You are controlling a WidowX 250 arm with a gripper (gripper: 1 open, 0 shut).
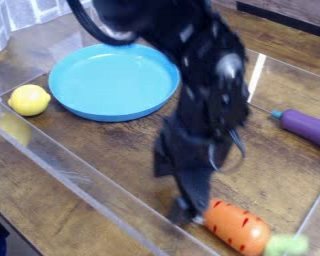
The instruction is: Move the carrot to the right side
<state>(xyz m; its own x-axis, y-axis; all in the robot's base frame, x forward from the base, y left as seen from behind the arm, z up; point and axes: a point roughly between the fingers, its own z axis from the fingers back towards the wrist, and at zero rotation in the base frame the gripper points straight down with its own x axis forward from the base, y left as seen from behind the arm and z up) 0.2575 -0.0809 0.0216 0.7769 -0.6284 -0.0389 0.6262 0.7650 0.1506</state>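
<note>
on the wooden bench [69,190], inside a clear walled enclosure, the carrot [238,226] lying at about 5 o'clock of the view, near the bottom edge, plump and orange with dark groove marks. light green leaves [291,244] at its thick end, pointing toward 4 o'clock. pincer [190,200] blurred, pointing downward, just at the carrot's thin end on the 9 o'clock side. fingers spread wide apart, nothing gripped between them. cannot tell from the blur whether a finger touches the carrot or only hangs very close over it. dark arm [203,70] rising from the pincer toward 12 o'clock, covering the centre of the view. blue plate [109,82] at about 10 o'clock, nothing lying in it, well apart from the carrot. yellow lemon [29,99] at 9 o'clock, just beside the plate's rim, on the bench. purple eggplant [307,125] at 3 o'clock, near the far wall, its green end toward the arm, well apart from the carrot.
</note>
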